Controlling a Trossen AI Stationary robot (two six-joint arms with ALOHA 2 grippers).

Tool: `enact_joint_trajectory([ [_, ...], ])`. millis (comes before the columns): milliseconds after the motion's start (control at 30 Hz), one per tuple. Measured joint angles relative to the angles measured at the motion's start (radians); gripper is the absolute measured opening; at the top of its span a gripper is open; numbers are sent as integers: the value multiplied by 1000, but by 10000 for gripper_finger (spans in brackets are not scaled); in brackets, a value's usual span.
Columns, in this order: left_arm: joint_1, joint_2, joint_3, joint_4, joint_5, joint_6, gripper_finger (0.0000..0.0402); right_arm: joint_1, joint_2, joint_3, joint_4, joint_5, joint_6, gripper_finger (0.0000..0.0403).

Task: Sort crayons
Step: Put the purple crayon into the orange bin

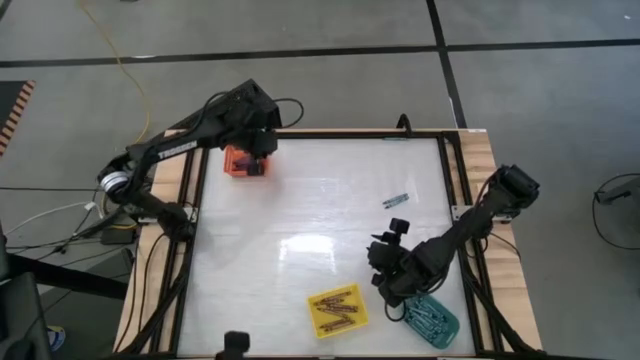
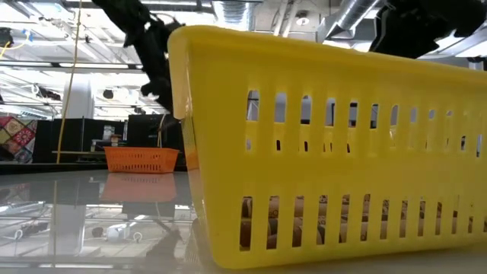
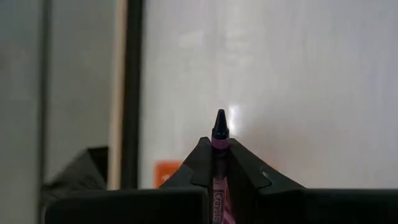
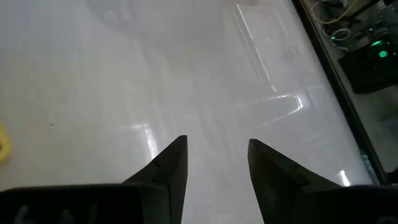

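My left gripper (image 1: 262, 152) is over the orange tray (image 1: 243, 161) at the table's far left, shut on a pink-wrapped crayon (image 3: 219, 140) with a dark tip. My right gripper (image 4: 217, 163) is open and empty above the bare table between the yellow tray (image 1: 336, 309) and the teal tray (image 1: 432, 317); it also shows in the high view (image 1: 385, 262). Both trays hold several crayons. A teal-blue crayon (image 1: 395, 201) lies loose on the table, right of centre. The orange tray also shows in the low view (image 2: 141, 159). My left gripper pinches the crayon between its two fingers (image 3: 200, 160), which lie along its paper-wrapped shaft (image 3: 217, 186). The dark tip (image 3: 220, 121) sticks out just past the fingertips. The crayon is lifted clear.
The yellow tray (image 2: 335, 152) stands close before the low camera and hides most of the table behind it. A dark frame (image 1: 455, 200) runs around the white table top. The middle of the table is bare white surface (image 1: 310, 210).
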Motion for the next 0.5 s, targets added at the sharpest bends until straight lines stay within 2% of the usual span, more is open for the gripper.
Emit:
enact_joint_trajectory([
  [167,80,66,0,-33,21,39,9,-14,-37,0,-41,22,7,163],
  [500,197,87,-1,-116,61,79,11,-28,-175,0,-80,54,1,163],
])
